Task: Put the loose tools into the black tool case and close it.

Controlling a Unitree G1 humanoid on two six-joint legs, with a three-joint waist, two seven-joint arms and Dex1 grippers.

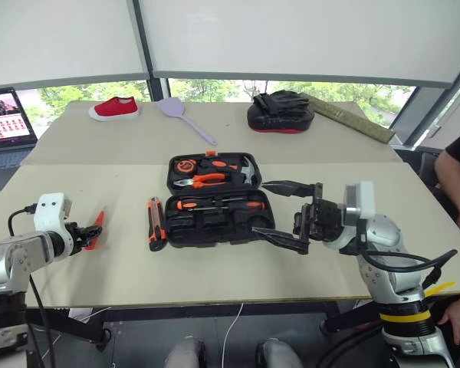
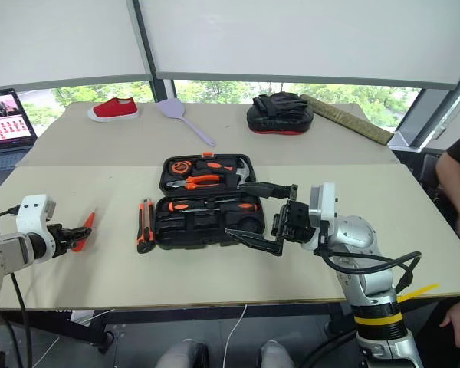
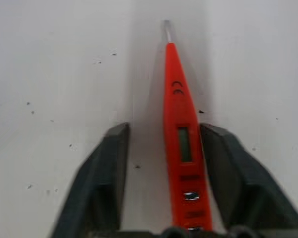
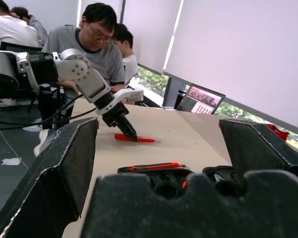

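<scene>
Loose tools lie on the near counter (image 1: 215,268). Nearest on the robot's left, a slim orange screwdriver-like tester (image 1: 96,229) lies flat, its tip pointing away from the robot. The left hand (image 1: 88,234) sits low over its near end. In the left wrist view the tester (image 3: 181,144) runs up between the two dark fingers (image 3: 107,173), close to the one on its right side, with a gap on the other. I cannot tell whether the fingers are pressing it yet or merely straddle it.

On the robot's right, the right hand (image 1: 287,214) hovers just beside the right edge of the black tool case (image 1: 215,198), turned sideways toward the case. Its two fingers are spread wide apart and hold nothing.

Just left of the case lies the orange-and-black utility knife (image 1: 156,223), parallel to the case's side and close to it, not touching that I can see. The case lies open flat in the middle of the counter, its near half holding orange-handled screwdrivers (image 1: 215,205) in slots and its far half holding pliers (image 1: 207,180), a hammer (image 1: 245,170) and a small tape roll (image 1: 184,165).

Farther back lie a red shoe (image 1: 113,108), a lilac spatula (image 1: 182,115) and a black-and-red padded mitt (image 1: 280,115). A laptop (image 1: 6,123) stands at far left. A person's arm (image 1: 456,176) shows at the right edge.
</scene>
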